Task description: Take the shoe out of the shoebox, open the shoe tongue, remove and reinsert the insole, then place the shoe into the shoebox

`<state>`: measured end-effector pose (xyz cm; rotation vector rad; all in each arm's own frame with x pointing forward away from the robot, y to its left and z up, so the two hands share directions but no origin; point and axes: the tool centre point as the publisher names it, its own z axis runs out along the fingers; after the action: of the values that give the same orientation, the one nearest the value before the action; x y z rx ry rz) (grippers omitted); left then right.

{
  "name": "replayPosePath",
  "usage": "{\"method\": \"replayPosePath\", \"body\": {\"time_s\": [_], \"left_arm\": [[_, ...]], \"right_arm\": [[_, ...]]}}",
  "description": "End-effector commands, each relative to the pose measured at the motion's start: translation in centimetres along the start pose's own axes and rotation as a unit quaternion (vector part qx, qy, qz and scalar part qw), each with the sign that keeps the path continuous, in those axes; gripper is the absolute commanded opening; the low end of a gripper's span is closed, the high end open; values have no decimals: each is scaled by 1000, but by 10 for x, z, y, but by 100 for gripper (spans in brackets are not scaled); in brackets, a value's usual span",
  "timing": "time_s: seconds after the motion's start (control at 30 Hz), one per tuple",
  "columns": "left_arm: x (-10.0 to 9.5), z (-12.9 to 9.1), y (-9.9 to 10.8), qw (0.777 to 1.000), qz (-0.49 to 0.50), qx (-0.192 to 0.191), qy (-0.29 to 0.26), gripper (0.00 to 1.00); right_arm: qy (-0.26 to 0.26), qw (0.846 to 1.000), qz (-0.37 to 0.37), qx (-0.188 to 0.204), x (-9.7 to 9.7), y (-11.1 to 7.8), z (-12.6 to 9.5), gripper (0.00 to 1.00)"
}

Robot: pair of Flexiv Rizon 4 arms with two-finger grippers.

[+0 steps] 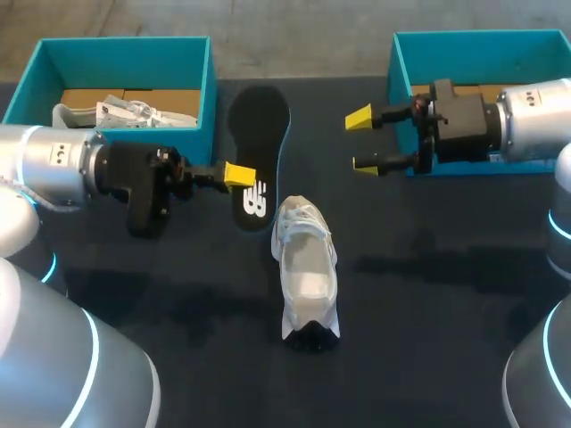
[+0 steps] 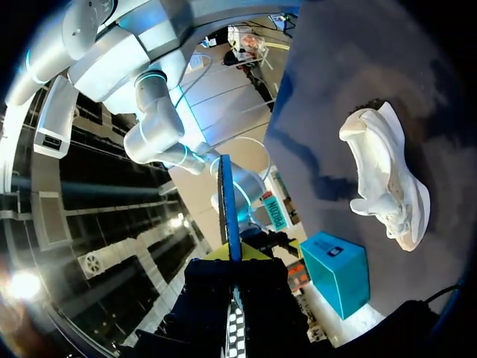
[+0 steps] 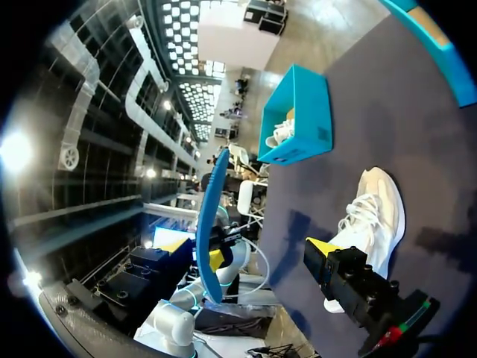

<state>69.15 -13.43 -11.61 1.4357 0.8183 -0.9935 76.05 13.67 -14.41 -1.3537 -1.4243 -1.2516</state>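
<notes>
While the left gripper (image 1: 239, 175) clamps the insole (image 1: 260, 134), the shoe (image 1: 306, 267) lies nearby.

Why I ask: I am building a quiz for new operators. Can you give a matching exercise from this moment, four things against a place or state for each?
Things:
1. insole
2. white shoe
3. right gripper
4. left shoebox

Places or states:
A. open, holding nothing
B. lying on the table between the two arms
C. gripped by the left gripper
D. contains a second shoe

Pairs: 1-C, 2-B, 3-A, 4-D
</notes>
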Motion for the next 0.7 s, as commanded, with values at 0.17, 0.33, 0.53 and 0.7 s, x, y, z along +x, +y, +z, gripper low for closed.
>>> {"method": "replayPosePath", "body": {"time_s": [0.17,0.33,0.53,0.7], "left_arm": [[9,8,-1,1000,-9,1,-5,0],[21,21,-1,1000,0,13,2,0],[27,38,6,1000,8,20,7,0],[35,50,12,1000,11,13,5,0]], "right_arm": [[0,1000,0,-1,0,0,2,100],[0,1000,0,-1,0,0,2,100],[0,1000,0,-1,0,0,2,100],[0,1000,3,6,-2,2,4,100]]}}
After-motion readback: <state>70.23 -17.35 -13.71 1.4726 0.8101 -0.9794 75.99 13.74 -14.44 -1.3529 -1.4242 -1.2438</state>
